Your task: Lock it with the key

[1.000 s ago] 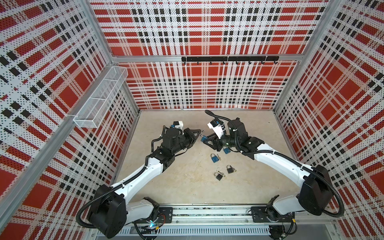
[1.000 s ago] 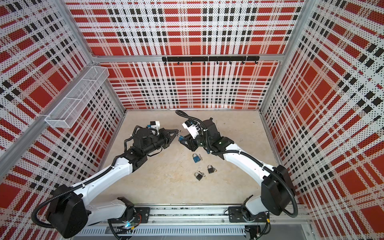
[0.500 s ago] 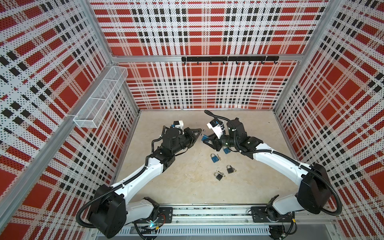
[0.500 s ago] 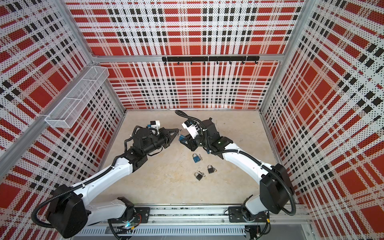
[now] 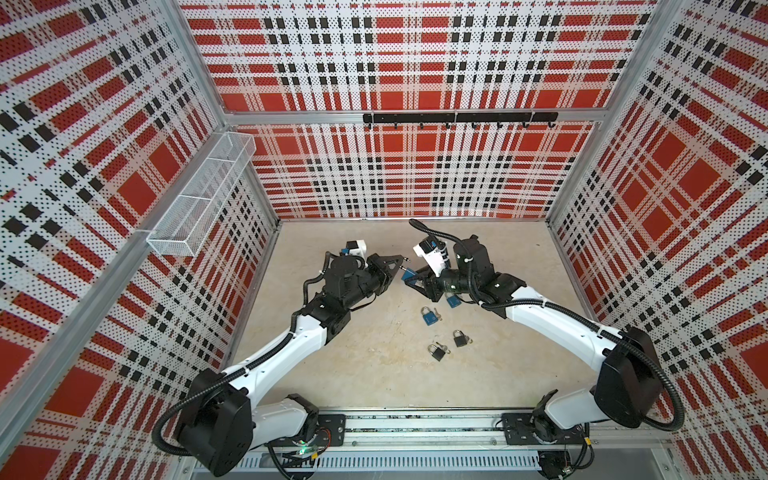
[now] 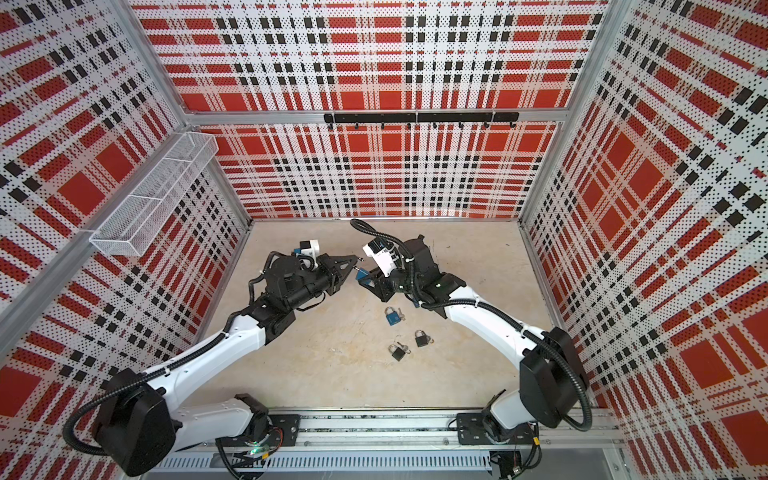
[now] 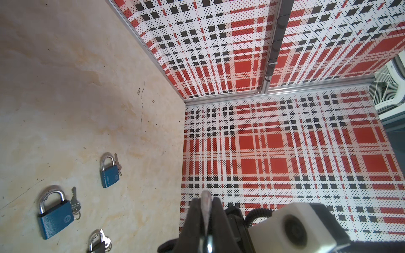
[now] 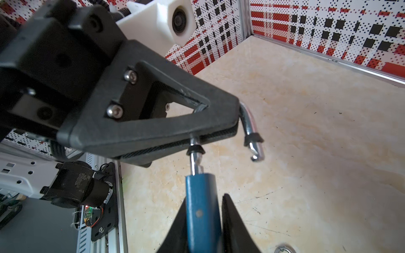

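- Left fingers (image 8: pixel 175 131) clench the open shackle (image 8: pixel 247 122) of a blue padlock (image 8: pixel 201 208), raised above the table (image 5: pixel 374 382)
- Right fingers (image 8: pixel 233 219) flank its body, seemingly gripping it
- Four more padlocks (image 5: pixel 428 318) with keys (image 7: pixel 75 204) lie on the table, near the right arm (image 5: pixel 552 320)

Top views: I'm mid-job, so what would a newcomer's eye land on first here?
The grippers meet in mid-air over the middle of the floor: the right gripper holds a blue padlock by its body, the left gripper pinches its open shackle. Beside the right arm, loose padlocks lie on the floor, ringed by red plaid walls.
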Controlling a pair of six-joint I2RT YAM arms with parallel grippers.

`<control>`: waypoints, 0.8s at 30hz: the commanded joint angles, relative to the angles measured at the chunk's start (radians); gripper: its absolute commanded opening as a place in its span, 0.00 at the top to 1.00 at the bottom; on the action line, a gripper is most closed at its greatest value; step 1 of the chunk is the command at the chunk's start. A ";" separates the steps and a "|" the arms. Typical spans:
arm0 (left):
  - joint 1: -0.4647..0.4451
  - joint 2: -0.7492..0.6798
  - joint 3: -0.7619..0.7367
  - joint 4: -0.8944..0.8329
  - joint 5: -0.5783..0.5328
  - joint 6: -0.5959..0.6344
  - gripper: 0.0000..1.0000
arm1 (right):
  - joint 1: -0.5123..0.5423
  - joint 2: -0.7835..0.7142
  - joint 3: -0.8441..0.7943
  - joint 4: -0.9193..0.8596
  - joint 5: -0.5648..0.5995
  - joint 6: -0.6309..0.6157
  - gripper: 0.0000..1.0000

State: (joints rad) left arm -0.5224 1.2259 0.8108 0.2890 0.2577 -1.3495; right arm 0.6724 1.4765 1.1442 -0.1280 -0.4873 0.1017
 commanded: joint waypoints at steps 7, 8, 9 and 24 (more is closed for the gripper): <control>-0.013 -0.010 0.006 0.082 0.000 -0.026 1.00 | -0.003 -0.009 0.031 0.045 -0.001 0.008 1.00; -0.014 -0.011 0.005 0.081 0.001 -0.026 1.00 | -0.004 -0.010 0.029 0.049 -0.005 0.013 1.00; -0.014 -0.011 0.004 0.081 0.003 -0.025 1.00 | -0.003 -0.012 0.024 0.056 -0.011 0.019 1.00; 0.103 -0.059 0.038 -0.047 0.108 0.075 0.63 | -0.002 -0.046 0.011 -0.043 -0.021 0.026 1.00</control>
State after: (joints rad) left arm -0.4564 1.2018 0.8104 0.2733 0.3073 -1.3067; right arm 0.6724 1.4757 1.1461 -0.1684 -0.5083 0.1284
